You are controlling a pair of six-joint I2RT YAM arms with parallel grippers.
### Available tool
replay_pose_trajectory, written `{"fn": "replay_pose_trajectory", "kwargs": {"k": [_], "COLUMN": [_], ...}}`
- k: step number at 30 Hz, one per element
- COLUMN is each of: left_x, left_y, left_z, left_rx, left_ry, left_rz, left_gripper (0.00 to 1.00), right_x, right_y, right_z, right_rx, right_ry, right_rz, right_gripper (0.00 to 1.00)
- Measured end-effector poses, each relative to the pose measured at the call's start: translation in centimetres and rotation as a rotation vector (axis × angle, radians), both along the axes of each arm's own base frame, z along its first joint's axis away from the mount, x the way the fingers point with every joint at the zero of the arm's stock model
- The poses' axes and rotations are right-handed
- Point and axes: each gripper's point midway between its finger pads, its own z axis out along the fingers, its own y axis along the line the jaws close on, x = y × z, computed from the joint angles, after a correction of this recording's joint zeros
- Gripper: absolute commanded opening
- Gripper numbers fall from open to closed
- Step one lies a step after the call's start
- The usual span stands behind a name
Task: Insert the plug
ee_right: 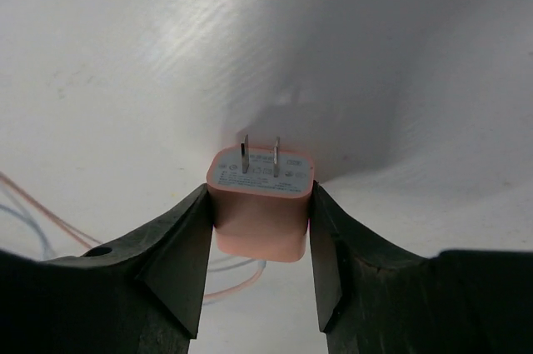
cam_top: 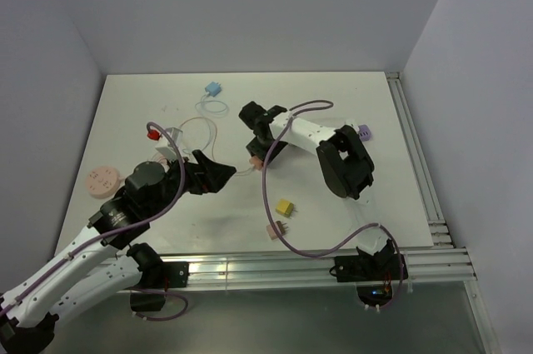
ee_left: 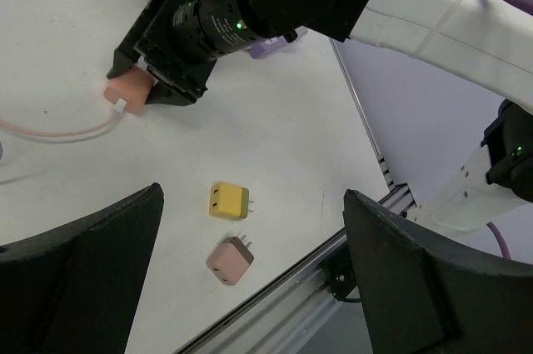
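Right gripper [ee_right: 260,229] clamped on a salmon charger block [ee_right: 262,196], one finger [ee_right: 166,262] against each flank, two metal prongs [ee_right: 260,156] pointing outward at the white table [ee_right: 125,79]. Contact between prongs and surface not discernible. At the block's wrist-side end, the white plug [ee_left: 122,107] of a pink cable [ee_left: 58,131], touching the block; depth of seating not discernible. Cable running along the tabletop away from the hand, toward the left arm's side.

Left gripper [ee_left: 254,196] spread wide and holding nothing, near the right hand on the front-left side. Under its gap, a yellow adapter [ee_left: 229,201] and, closer to the front edge, a brown-pink adapter [ee_left: 231,260], both flat on the table, near each other but apart.

Farther out from the right hand:
- Purple adapter [cam_top: 363,132], past the forearm, near the right-hand rail [cam_top: 416,162].
- Blue adapter [cam_top: 214,87] with a loop of pale cable [cam_top: 212,107], toward the back wall.
- Red adapter [cam_top: 153,132] and pink round disc [cam_top: 103,180], beyond the left hand, near the table's left edge.

Surface matte white, flat, softly shadowed under both arms. Plain pale grey walls on three sides. Aluminium rails [cam_top: 291,266] along the front edge and down the right side. Broadest open tabletop beyond the right hand, toward the back right corner.
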Motion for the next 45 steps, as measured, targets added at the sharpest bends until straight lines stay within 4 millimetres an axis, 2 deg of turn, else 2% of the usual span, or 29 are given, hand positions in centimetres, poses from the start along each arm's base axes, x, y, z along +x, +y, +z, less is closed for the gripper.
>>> {"fn": "replay_pose_trajectory", "kwargs": {"k": [4, 6, 9, 10, 13, 15, 17, 19, 20, 22, 24, 26, 28, 30, 34, 36, 38, 41, 45], "left_x": [-0.1, -0.1, -0.3, -0.3, -0.3, -0.3, -0.3, -0.2, -0.2, -0.2, -0.1, -0.1, 0.0, 0.0, 0.2, 0.3, 0.4, 0.5, 0.8], "left_y": [0.2, 0.4, 0.7, 0.8, 1.0, 1.1, 1.1, 1.1, 1.1, 1.0, 1.0, 1.0, 1.0, 1.0, 1.3, 1.4, 1.6, 2.0, 2.5], "left_z": [0.2, 0.3, 0.3, 0.3, 0.4, 0.4, 0.4, 0.5, 0.4, 0.4, 0.3, 0.2, 0.0, 0.0, 0.1, 0.0, -0.2, -0.2, -0.3], "left_rx": [-0.004, -0.006, -0.004, -0.004, -0.005, -0.005, -0.005, -0.006, -0.005, -0.004, -0.001, 0.002, 0.004, 0.005, 0.003, 0.006, 0.013, 0.015, 0.015], "left_ry": [-0.006, -0.009, -0.01, -0.01, -0.013, -0.015, -0.015, -0.016, -0.015, -0.014, -0.01, -0.006, -0.003, -0.004, -0.005, -0.003, 0.002, -0.001, 0.006], "left_rz": [0.007, 0.011, 0.018, 0.021, 0.028, 0.033, 0.033, 0.033, 0.033, 0.033, 0.034, 0.034, 0.038, 0.043, 0.061, 0.07, 0.081, 0.103, 0.138], "left_gripper": [0.95, 0.95, 0.95, 0.95, 0.95, 0.95, 0.95, 0.95, 0.95, 0.95, 0.95, 0.94, 0.95, 0.95, 0.95, 0.95, 0.95, 0.96, 0.96], "right_x": [1.9, 3.4, 5.8, 6.6, 8.1, 8.7, 8.5, 7.2, 6.4, 4.2, 2.6, 1.2, 0.2, -0.6, -1.0, -1.0, -0.7, -0.6, -2.2], "right_y": [0.7, 0.7, 0.0, -0.5, -2.8, -4.6, -6.9, -9.0, -9.9, -11.9, -12.9, -13.3, -13.0, -12.1, -9.3, -8.2, -7.6, -7.2, -8.4], "right_z": [1.8, 3.9, 8.4, 10.5, 18.1, 24.6, 31.9, 38.4, 40.6, 46.5, 51.3, 57.2, 61.5, 64.9, 69.3, 70.7, 71.3, 71.9, 73.9], "right_rx": [-0.005, -0.029, -0.073, -0.093, -0.166, -0.209, -0.244, -0.259, -0.261, -0.261, -0.251, -0.231, -0.229, -0.231, -0.241, -0.254, -0.274, -0.29, -0.268], "right_ry": [-0.061, -0.133, -0.281, -0.341, -0.534, -0.684, -0.855, -1.018, -1.079, -1.25, -1.389, -1.554, -1.683, -1.803, -1.979, -2.06, -2.114, -2.178, -2.286], "right_rz": [0.032, 0.049, 0.057, 0.062, 0.092, 0.092, 0.08, 0.091, 0.098, 0.114, 0.124, 0.129, 0.147, 0.18, 0.241, 0.243, 0.235, 0.205, 0.112], "right_gripper": [0.0, 0.0, 0.0, 0.0, 0.0, 0.0, 0.0, 0.0, 0.0, 0.0, 0.0, 0.0, 0.0, 0.0, 0.0, 0.0, 0.0, 0.0, 0.0]}}
